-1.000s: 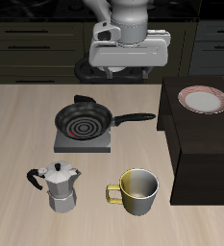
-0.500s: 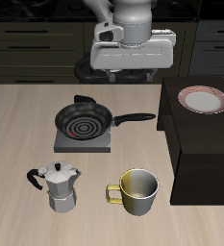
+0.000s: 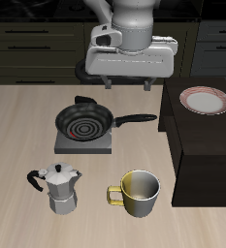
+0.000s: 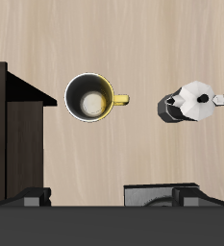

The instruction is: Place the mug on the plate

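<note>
well — hand [image 3: 124,85] high, fingers spread; mug [image 3: 140,193] apart from plate [image 3: 204,101].

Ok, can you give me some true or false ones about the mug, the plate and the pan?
1. The mug stands upright on the table. True.
2. The mug is already on the plate. False: the plate is bare, up on the dark box, and the mug stands near the table's front edge.
3. The frying pan sits on a small square burner. True.
4. The tool is holding the mug. False: it hangs high above, touching nothing.
5. The moka pot lies tipped over. False: it stands upright beside the mug.
</note>
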Robot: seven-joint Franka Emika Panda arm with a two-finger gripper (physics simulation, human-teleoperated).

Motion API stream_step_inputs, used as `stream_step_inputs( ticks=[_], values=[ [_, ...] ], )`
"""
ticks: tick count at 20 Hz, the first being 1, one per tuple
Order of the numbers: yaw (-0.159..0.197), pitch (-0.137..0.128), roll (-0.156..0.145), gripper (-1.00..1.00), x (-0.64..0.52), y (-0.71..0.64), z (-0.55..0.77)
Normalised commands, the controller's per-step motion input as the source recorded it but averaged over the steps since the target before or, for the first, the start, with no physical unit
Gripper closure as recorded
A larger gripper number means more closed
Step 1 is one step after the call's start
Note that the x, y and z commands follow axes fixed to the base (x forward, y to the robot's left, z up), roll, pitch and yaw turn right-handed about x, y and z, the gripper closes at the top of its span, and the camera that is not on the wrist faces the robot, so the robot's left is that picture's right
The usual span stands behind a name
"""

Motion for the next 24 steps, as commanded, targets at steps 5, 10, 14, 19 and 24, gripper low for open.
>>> stream_step_inputs(
  ticks=[5,10,14,19,24],
  values=[
    [-0.046,0.020,-0.004,-1.00,0.27,-0.02,-0.02],
    [-0.025,0.018,0.010,-1.00,0.22,0.09,-0.11],
    [-0.006,0.003,0.018,-1.00,0.11,0.08,-0.12],
    [-0.026,0.017,0.018,-1.00,0.10,0.09,-0.23],
    [-0.045,0.001,-0.003,-1.00,0.08,0.03,-0.21]
  ],
)
